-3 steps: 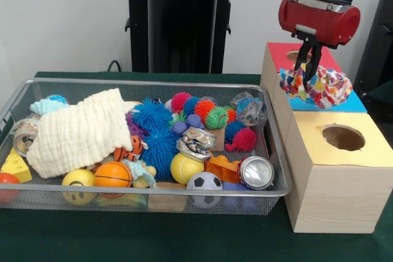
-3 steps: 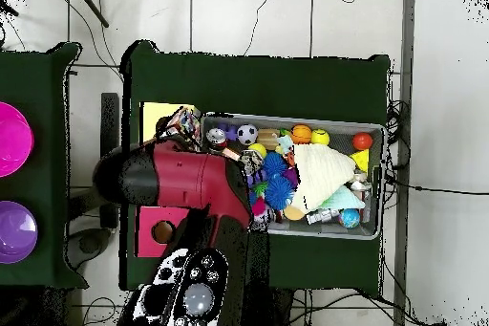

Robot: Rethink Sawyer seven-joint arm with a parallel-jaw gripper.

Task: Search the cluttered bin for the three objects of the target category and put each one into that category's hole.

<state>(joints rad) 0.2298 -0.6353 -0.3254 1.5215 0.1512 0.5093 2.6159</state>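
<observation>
Your pincer (image 1: 310, 65) is pinching the patterned cloth (image 1: 319, 87) above the blue panel (image 1: 344, 104) of the wooden box (image 1: 319, 182), at the bin's (image 1: 270, 189) 2 o'clock. Judge it light, limp and prone to snagging; grip a bunched fold.

The front camera sits raised and close at the table's (image 1: 184, 246) near edge, looking down at a slant over the wire bin (image 1: 24, 93) and wooden box (image 1: 325, 182). The overhead camera hangs high, looking straight down, showing floor around the table (image 2: 287, 78). Both share the bin (image 2: 287, 119) and box (image 2: 153, 112).
</observation>
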